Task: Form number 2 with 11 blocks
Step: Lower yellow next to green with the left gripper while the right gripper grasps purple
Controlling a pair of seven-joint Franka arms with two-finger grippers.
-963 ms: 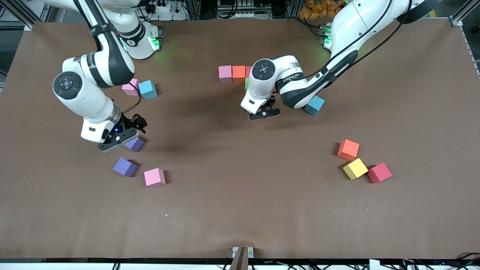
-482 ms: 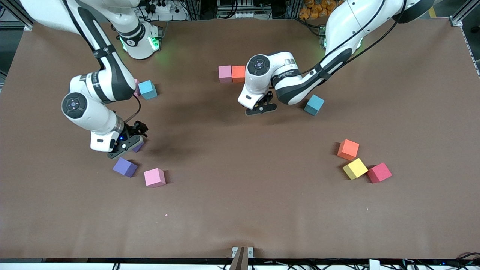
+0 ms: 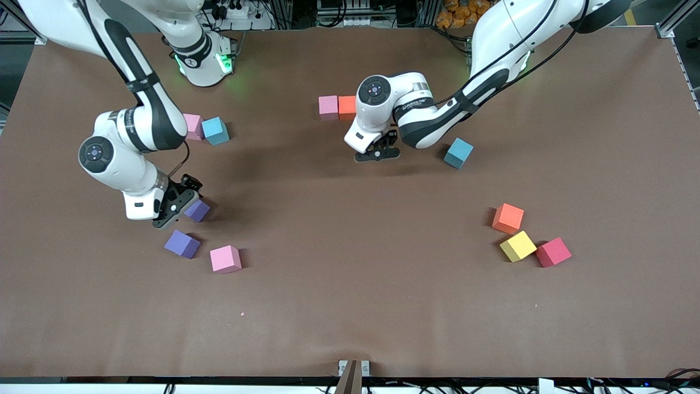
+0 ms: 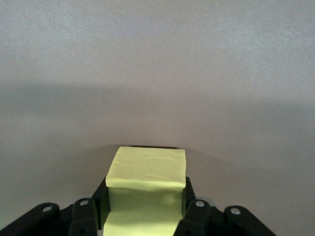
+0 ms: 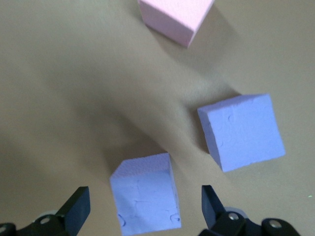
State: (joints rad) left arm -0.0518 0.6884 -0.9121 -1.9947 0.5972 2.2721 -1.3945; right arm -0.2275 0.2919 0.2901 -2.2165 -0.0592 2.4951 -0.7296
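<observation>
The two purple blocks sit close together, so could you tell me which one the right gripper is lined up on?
The purple block between the open right gripper fingers; the other purple block lies nearer the front camera, outside them.

Brown table (image 3: 350, 306); pink (image 3: 225, 259), purple (image 3: 182, 244), orange (image 3: 508, 218), yellow (image 3: 518, 246), crimson (image 3: 553, 251) and light-blue (image 3: 458, 152) cubes

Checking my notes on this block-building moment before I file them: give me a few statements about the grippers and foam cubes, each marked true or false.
1. The left gripper is shut on a yellow foam cube. True.
2. The right gripper holds a pink foam cube. False: open, straddling a purple foam cube.
3. A second purple cube lies beside a pink foam cube. True.
4. The loose orange foam cube is stacked on another. False: it rests on the brown table.
</observation>
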